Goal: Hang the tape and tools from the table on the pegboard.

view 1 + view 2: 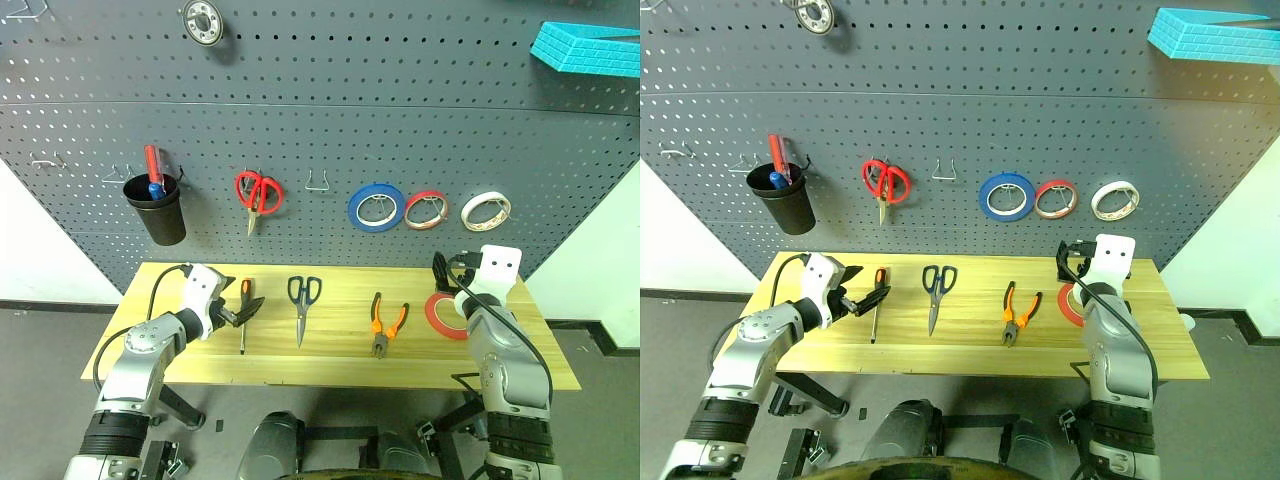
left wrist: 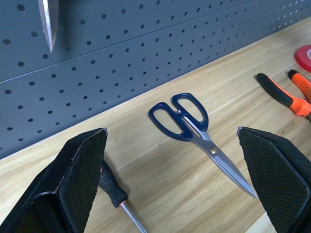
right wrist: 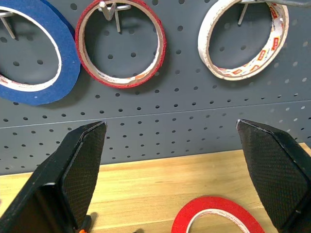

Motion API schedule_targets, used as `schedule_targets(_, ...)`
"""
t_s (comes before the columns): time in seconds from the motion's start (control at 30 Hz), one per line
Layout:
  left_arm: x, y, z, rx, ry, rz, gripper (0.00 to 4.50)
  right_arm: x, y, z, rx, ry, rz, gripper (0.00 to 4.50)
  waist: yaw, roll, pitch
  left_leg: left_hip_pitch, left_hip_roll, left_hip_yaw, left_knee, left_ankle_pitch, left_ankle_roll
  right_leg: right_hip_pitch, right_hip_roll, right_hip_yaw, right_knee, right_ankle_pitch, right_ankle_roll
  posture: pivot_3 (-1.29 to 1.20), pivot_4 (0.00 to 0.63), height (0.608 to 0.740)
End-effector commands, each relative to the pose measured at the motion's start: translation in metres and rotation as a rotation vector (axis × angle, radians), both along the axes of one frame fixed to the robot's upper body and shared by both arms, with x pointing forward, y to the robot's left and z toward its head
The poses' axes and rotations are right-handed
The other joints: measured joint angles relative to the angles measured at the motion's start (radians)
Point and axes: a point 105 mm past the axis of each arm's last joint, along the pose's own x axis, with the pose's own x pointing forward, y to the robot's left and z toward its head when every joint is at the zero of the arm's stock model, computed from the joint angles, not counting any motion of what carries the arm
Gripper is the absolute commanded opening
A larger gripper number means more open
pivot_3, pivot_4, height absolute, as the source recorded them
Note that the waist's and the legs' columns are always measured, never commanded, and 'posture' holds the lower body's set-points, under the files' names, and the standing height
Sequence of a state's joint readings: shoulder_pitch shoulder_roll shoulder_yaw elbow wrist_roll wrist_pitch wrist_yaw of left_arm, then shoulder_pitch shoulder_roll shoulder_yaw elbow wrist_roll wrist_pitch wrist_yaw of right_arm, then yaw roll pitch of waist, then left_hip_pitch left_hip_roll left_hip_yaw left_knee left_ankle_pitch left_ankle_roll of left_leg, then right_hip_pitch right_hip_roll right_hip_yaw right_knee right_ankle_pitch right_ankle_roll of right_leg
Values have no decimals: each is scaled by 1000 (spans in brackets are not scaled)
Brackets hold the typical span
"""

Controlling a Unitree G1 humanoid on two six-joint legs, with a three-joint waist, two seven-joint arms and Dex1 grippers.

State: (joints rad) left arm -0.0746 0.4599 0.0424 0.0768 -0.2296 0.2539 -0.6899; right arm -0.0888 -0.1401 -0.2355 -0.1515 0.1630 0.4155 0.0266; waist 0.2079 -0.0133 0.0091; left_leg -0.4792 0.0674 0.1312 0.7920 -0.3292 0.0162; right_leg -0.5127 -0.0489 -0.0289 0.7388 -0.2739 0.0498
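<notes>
The light wooden table stands before the dark grey pegboard. On it lie, from left to right, a screwdriver, dark-handled scissors, orange-and-black pliers and the flat red tape, partly hidden by my right arm. My left gripper is open just above the screwdriver's handle, pointing toward the scissors. My right gripper is open and empty above the tape, facing the board.
On the pegboard hang a black cup of pens, red-handled scissors, a blue roll, a thin red-rimmed roll and a white roll. A bare hook sits between the scissors and the blue roll.
</notes>
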Motion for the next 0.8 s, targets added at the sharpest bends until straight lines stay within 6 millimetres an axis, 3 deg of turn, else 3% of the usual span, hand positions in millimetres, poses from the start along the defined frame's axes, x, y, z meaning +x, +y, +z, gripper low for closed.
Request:
schedule_targets(0.03,5,3,13,6,-53,2,4500,5,-3,10,-7,-30,-11,4467,0,0,0,0,0,0,0,0,0,0,0,0,0,0,0,355,0,657)
schedule_targets(0.17,6,6,13,16,-56,9,4500,7,-11,4,-30,24,-64,4467,0,0,0,0,0,0,0,0,0,0,0,0,0,0,0,358,0,657)
schedule_targets(0.37,14,-3,25,10,-86,-15,4500,11,-25,-29,-30,282,-126,4467,2,0,0,0,0,0,0,0,0,0,0,0,0,0,-1,358,0,657)
schedule_targets(0.6,15,-17,31,-1,-100,-51,4500,11,-12,-52,-69,448,15,4467,-2,1,0,-1,0,0,0,1,2,0,0,0,0,0,0,351,0,657)
schedule_targets(0.8,10,-24,40,16,-104,-104,4500,22,-16,-56,-88,488,76,4467,-1,1,0,-1,0,0,1,1,2,0,0,0,1,0,0,354,0,657)
